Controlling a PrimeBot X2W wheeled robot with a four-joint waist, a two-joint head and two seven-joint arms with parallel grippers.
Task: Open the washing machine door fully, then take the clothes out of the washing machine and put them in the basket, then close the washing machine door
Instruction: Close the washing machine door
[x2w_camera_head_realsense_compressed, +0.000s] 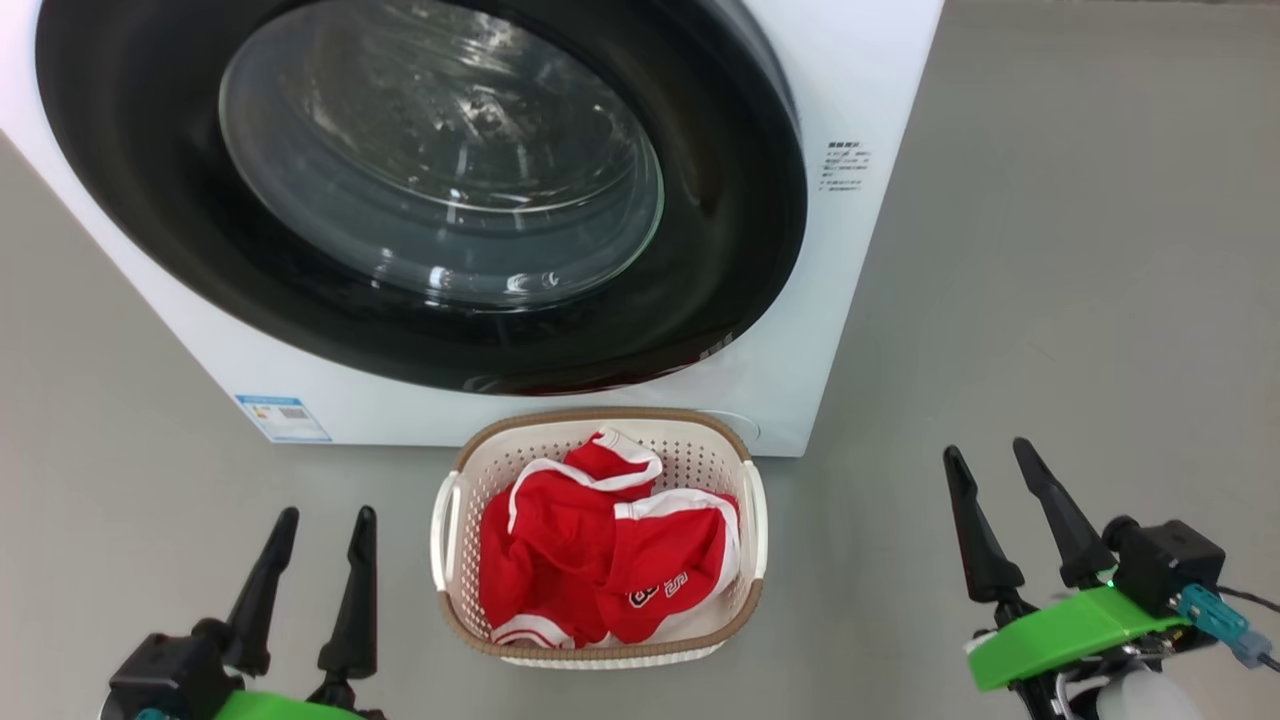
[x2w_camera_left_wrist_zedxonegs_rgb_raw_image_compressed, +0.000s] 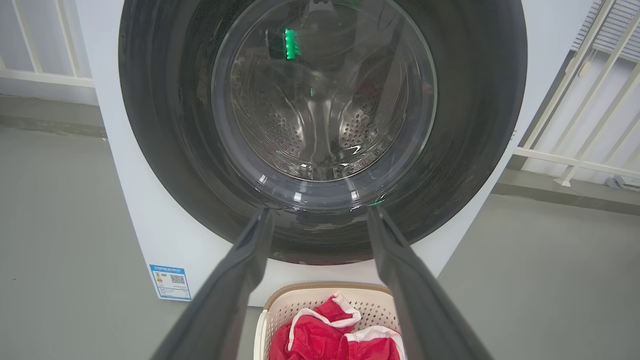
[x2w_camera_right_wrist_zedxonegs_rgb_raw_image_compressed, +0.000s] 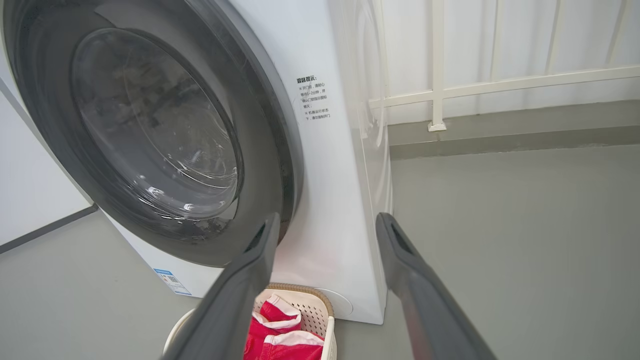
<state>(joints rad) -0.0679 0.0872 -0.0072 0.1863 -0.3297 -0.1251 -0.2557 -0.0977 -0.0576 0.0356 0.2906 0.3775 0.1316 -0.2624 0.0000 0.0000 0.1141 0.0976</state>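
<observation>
The white washing machine (x2w_camera_head_realsense_compressed: 860, 90) fills the upper head view, and its round black-rimmed door (x2w_camera_head_realsense_compressed: 420, 190) lies flat against its front, shut. Red clothes (x2w_camera_head_realsense_compressed: 600, 550) with white trim lie in the cream basket (x2w_camera_head_realsense_compressed: 752, 610) on the floor just before the machine. My left gripper (x2w_camera_head_realsense_compressed: 325, 520) stands open at the lower left, left of the basket, holding nothing. My right gripper (x2w_camera_head_realsense_compressed: 990, 455) stands open at the lower right, apart from the basket, also empty. The left wrist view looks straight at the door (x2w_camera_left_wrist_zedxonegs_rgb_raw_image_compressed: 320, 100), with the clothes (x2w_camera_left_wrist_zedxonegs_rgb_raw_image_compressed: 330, 335) below.
Grey floor (x2w_camera_head_realsense_compressed: 1100, 300) spreads on both sides of the machine. A white railing (x2w_camera_right_wrist_zedxonegs_rgb_raw_image_compressed: 500, 82) runs along the wall behind the machine on the right. A blue label (x2w_camera_head_realsense_compressed: 282, 417) sits low on the machine's front.
</observation>
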